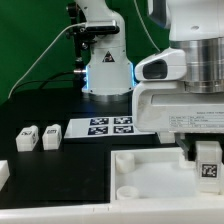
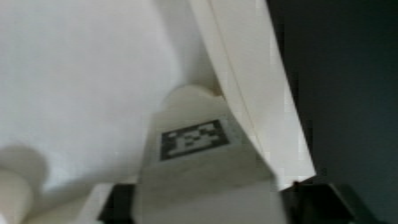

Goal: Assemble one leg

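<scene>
My gripper is closing on a leg, a small white block with a black-and-white tag, upright over the right part of the large white panel. In the wrist view the leg runs between the two dark fingertips, with its tag facing the camera. The panel's flat floor and raised side wall lie beneath it. I cannot tell whether the leg's end touches the panel. Two more legs stand side by side on the black table at the exterior view's left.
The marker board lies flat behind the panel, in front of the arm's base. Another white part shows at the exterior view's far left edge. A round socket bump on the panel shows in the wrist view.
</scene>
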You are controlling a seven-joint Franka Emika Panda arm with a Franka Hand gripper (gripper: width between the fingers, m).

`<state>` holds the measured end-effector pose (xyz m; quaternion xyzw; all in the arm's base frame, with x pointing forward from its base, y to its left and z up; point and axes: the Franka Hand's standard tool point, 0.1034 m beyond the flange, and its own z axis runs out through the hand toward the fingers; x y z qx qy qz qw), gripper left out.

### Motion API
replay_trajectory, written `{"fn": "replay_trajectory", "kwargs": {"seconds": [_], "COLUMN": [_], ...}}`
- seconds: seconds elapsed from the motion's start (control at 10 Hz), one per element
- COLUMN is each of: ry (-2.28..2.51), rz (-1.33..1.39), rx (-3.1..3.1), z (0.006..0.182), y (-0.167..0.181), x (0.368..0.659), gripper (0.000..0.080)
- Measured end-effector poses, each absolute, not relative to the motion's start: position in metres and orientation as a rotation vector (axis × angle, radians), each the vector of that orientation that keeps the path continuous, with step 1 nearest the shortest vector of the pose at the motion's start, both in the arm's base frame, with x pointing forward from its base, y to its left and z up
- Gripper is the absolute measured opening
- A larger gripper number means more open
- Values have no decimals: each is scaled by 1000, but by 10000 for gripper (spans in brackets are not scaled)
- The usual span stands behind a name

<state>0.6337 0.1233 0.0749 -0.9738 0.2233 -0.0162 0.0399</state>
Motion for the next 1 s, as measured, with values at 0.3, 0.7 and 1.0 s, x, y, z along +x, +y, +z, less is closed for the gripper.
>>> {"fn": "replay_trajectory", "kwargs": {"seconds": [0.3,0.7,1.0], "ry": [1351,2333,2234], "rz": [-11,119,112], "rx": [-2737,-1919,-2032], "z": [74,70,70], "y": [118,118,119], "x": [634,634,633], "gripper": [301,295,295]}}
